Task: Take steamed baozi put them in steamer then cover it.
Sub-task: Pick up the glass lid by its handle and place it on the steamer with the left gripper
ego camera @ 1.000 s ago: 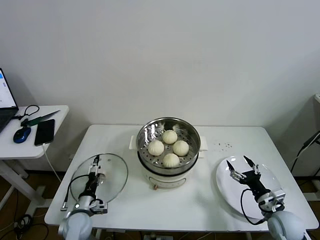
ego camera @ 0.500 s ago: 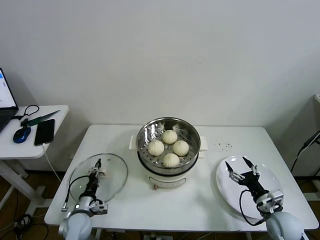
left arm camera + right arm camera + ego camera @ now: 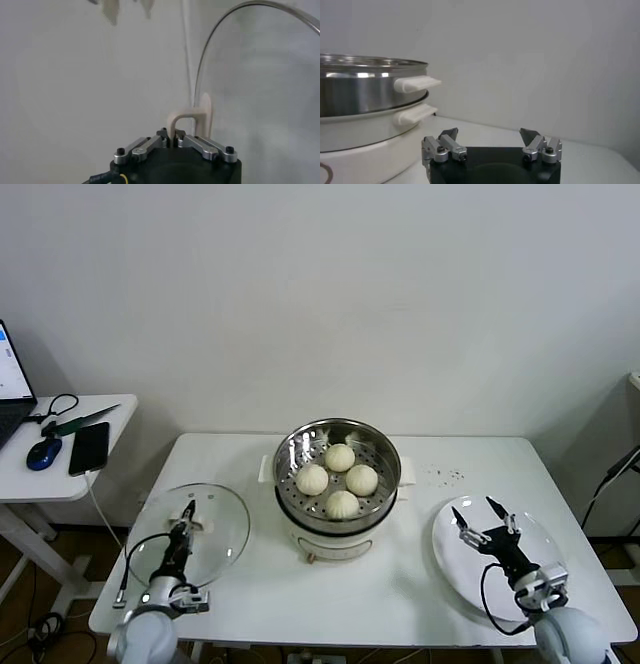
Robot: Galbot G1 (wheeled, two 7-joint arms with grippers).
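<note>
The steel steamer (image 3: 383,454) stands mid-table on its cream base, and it also shows in the right wrist view (image 3: 365,87). Four cream-white baozi (image 3: 340,480) lie on its perforated tray. The glass cover (image 3: 215,529) is at the table's left. My left gripper (image 3: 186,517) is shut on the cover's cream bar handle (image 3: 192,118), and the metal rim (image 3: 210,45) arcs away from it. My right gripper (image 3: 480,520) is open and empty over the white plate (image 3: 545,544), right of the steamer.
A side table (image 3: 110,439) at the far left holds a phone (image 3: 88,447), a mouse (image 3: 43,453) and cables. The wall runs close behind the table. Small dark specks (image 3: 445,475) lie on the table behind the plate.
My left gripper has closed on the cover's handle. The right arm has barely moved.
</note>
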